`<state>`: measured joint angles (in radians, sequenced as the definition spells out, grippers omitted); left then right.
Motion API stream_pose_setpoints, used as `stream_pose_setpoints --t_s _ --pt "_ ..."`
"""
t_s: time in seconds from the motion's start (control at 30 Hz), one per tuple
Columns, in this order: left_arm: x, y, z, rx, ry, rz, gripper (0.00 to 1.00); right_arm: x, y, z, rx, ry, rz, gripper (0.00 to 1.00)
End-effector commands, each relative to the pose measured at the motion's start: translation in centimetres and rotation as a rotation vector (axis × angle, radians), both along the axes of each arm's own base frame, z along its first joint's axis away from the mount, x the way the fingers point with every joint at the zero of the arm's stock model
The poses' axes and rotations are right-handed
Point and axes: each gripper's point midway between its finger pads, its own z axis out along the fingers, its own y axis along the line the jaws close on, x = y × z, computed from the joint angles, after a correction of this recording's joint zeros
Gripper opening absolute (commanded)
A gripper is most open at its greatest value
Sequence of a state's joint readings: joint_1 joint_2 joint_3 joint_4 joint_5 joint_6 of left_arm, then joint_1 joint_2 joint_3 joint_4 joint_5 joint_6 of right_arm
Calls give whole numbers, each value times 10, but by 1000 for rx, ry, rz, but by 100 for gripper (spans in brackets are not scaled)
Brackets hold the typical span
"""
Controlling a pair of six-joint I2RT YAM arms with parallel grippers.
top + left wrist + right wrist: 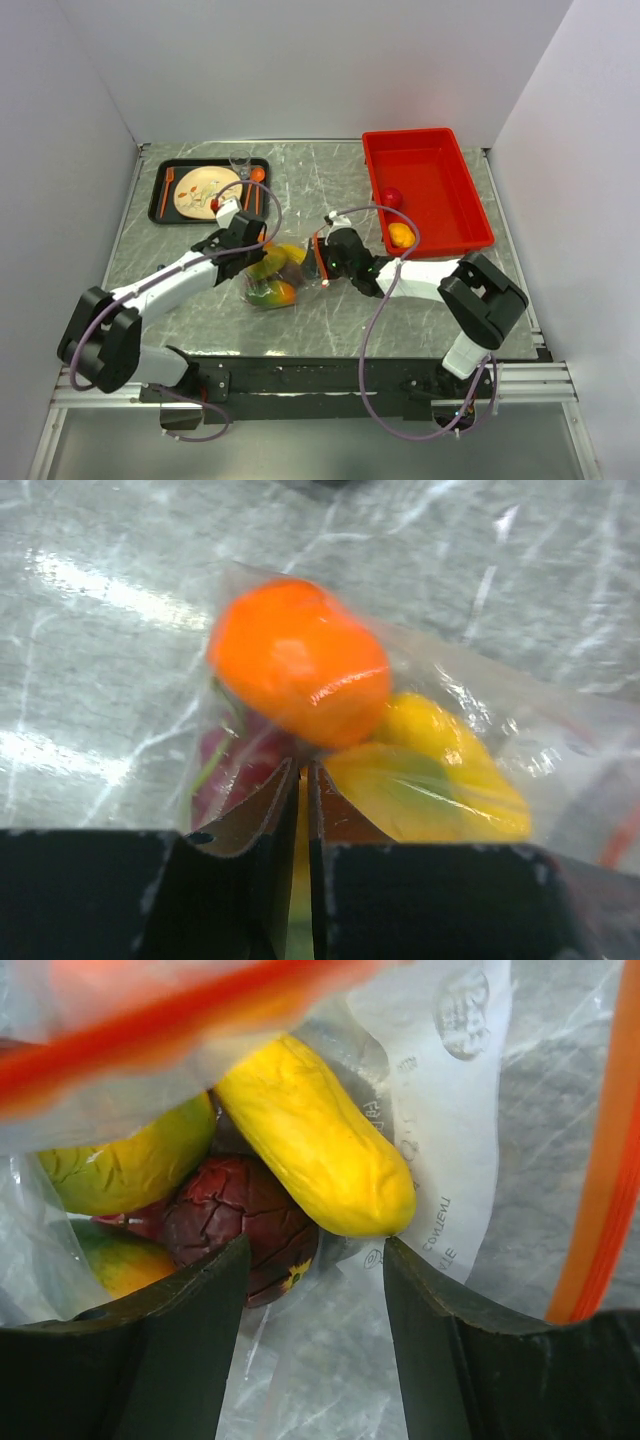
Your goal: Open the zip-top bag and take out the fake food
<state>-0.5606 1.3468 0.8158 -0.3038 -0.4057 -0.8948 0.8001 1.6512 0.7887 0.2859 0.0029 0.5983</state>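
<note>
The clear zip-top bag (262,300) lies at mid-table, holding fake food. My left gripper (303,768) is shut on the bag's film, right under an orange fruit (298,675) and a yellow one (440,770). At the bag's other end my right gripper (317,1245) stands open, in the open mouth between the parted orange-red zipper strips (600,1210). Just ahead of its fingertips lie a yellow fruit (310,1140), a dark purple fruit (235,1220) and a green-yellow mango (130,1165). In the top view the left gripper (248,262) and right gripper (322,262) flank the bag.
A red bin (455,190) stands at the back right with a red fruit (392,197) and an orange-yellow fruit (401,235) inside. A black tray (160,190) with a beige plate and orange cutlery sits at the back left. White walls enclose the table.
</note>
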Motion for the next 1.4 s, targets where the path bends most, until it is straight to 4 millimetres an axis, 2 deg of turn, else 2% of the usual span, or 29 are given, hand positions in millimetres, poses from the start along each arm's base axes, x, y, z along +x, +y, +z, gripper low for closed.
stream_pose_setpoints --t_s 0.0,0.17,0.33,0.47,0.5,0.57,0.63,0.67,0.7,0.73,0.9,1.17,1.37 --pt "4 1 -9 22 42 -46 15 10 4 34 19 -129 -19 65" --pt "8 -5 4 8 11 -89 15 18 0 34 -37 -156 -24 65" --pt "7 -12 29 -31 -49 -142 21 21 0 53 -5 -204 -12 66" --pt "5 -17 40 -57 -68 -169 21 26 0 64 6 -231 -4 66" --pt "5 -18 41 -63 -73 -173 21 28 1 58 -9 -219 2 65" --pt "4 -20 48 -79 -90 -185 22 35 4 61 -7 -227 24 64" --pt "4 -23 53 -94 -104 -199 22 39 9 49 -26 -207 50 64" --pt "4 -24 53 -95 -103 -205 22 46 12 52 -26 -209 48 63" --pt "4 -26 54 -102 -105 -214 22 50 10 40 -42 -186 46 62" --pt "4 -28 53 -105 -101 -218 22 53 12 39 -37 -189 47 62" --pt "4 -31 46 -116 -90 -232 22 55 15 20 -56 -157 70 62" --pt "6 -37 27 -133 -59 -231 22 43 15 -6 -65 -109 102 65" --pt "8 -39 14 -127 -39 -230 21 37 24 -12 -38 -103 139 69"
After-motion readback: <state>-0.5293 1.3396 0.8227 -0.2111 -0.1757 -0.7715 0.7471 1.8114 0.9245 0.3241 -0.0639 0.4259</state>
